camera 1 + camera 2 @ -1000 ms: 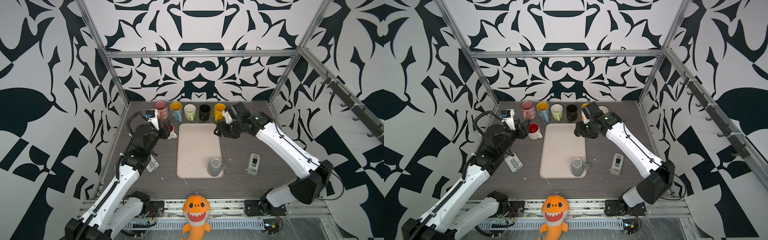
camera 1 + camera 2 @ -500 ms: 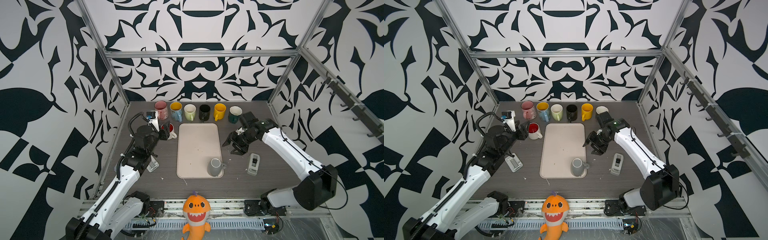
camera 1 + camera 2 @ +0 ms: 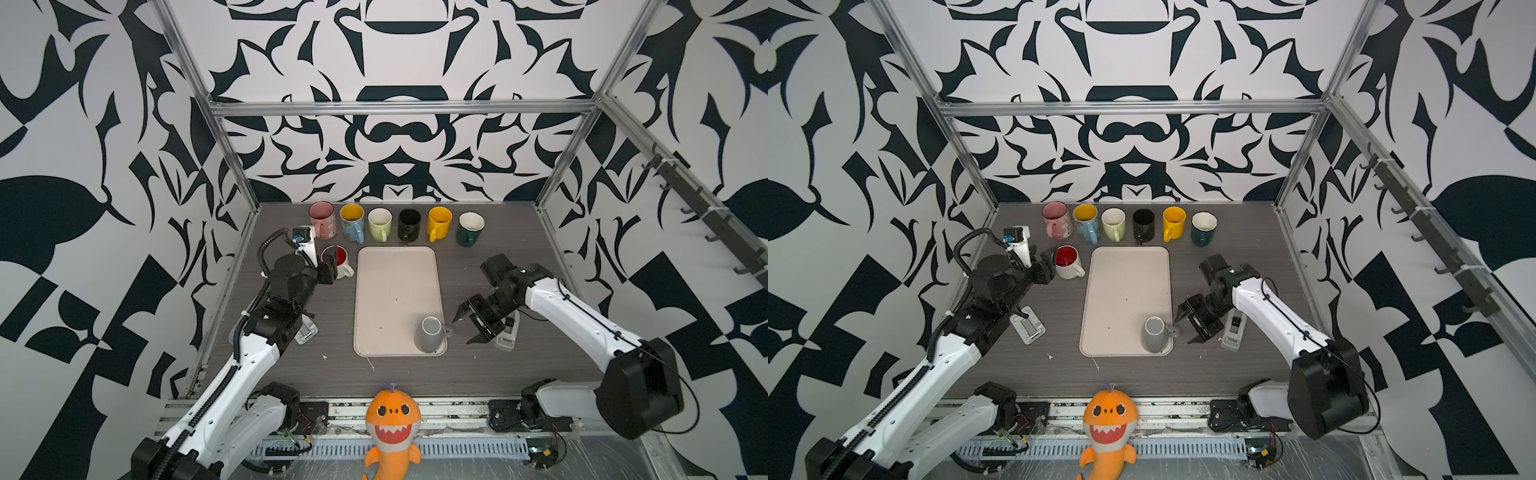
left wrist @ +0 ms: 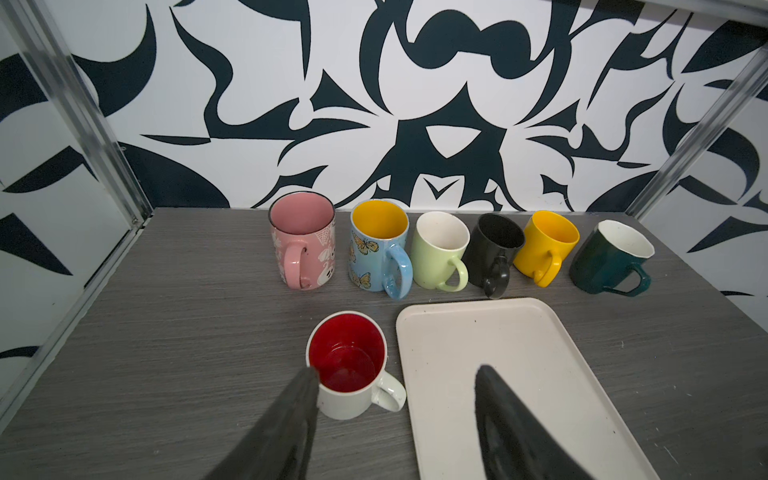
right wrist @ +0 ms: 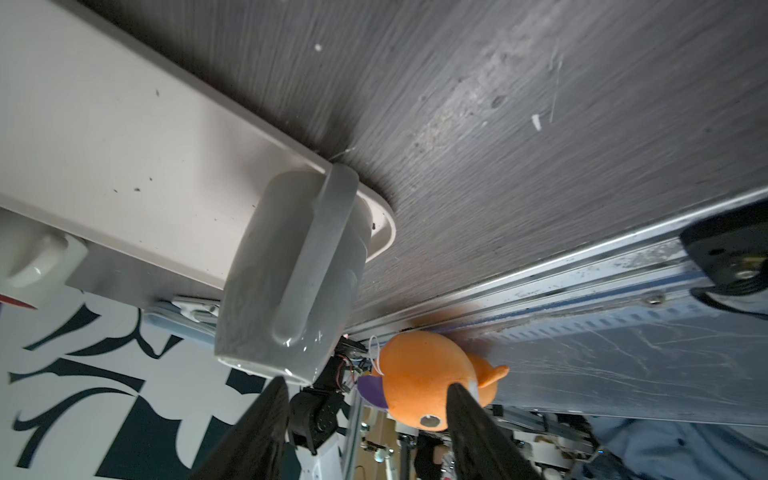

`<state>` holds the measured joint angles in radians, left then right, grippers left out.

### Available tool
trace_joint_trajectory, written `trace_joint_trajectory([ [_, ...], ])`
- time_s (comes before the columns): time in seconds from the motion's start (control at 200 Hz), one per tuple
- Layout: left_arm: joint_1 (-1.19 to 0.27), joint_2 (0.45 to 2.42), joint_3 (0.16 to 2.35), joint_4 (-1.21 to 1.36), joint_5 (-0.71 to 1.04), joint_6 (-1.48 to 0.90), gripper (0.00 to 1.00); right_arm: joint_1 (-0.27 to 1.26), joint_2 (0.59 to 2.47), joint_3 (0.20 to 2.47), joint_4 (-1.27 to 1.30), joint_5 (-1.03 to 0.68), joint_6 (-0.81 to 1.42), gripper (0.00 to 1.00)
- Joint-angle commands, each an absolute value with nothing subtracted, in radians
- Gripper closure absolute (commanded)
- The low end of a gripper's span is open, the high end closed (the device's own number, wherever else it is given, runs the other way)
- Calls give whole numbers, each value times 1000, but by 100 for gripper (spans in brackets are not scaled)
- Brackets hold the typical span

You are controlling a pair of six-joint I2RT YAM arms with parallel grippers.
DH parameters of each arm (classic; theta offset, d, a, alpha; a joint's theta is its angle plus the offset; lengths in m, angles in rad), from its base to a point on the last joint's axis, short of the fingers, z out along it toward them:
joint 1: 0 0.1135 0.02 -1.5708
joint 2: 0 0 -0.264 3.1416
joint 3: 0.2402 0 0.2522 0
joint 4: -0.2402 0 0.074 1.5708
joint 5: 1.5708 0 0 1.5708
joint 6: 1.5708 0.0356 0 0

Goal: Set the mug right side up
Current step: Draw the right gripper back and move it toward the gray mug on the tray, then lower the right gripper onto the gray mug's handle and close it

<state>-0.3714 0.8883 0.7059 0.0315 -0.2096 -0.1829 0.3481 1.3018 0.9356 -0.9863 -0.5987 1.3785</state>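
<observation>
Mug row (image 3: 409, 224) behind it now, right hand (image 3: 462, 331) wide-jawed and empty beside inverted grey mug (image 3: 430, 334) on tray (image 3: 395, 291).

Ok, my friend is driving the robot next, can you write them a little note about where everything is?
Left tool: open, empty, by the upright white mug with the red inside.
Right tool: open, empty, beside the grey mug, facing its handle, not touching.
Grey mug: upside down on the tray, in its near corner on the right arm's side.
Done: nothing gripped yet.
Left: grip the grey mug, flip it, set it down upright.
</observation>
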Motion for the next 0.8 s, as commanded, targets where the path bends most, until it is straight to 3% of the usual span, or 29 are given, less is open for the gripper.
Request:
trace_joint_trajectory([
  [0.0, -368, 878, 695, 46, -226, -179, 37, 344, 1266, 895, -871, -586, 1537, 36],
  [0.59, -368, 896, 695, 46, -235, -184, 36, 355, 1345, 812, -607, -577, 1682, 36],
  [0.795, -367, 887, 690, 34, -242, -181, 36, 394, 1387, 802, -543, -598, 1709, 44],
])
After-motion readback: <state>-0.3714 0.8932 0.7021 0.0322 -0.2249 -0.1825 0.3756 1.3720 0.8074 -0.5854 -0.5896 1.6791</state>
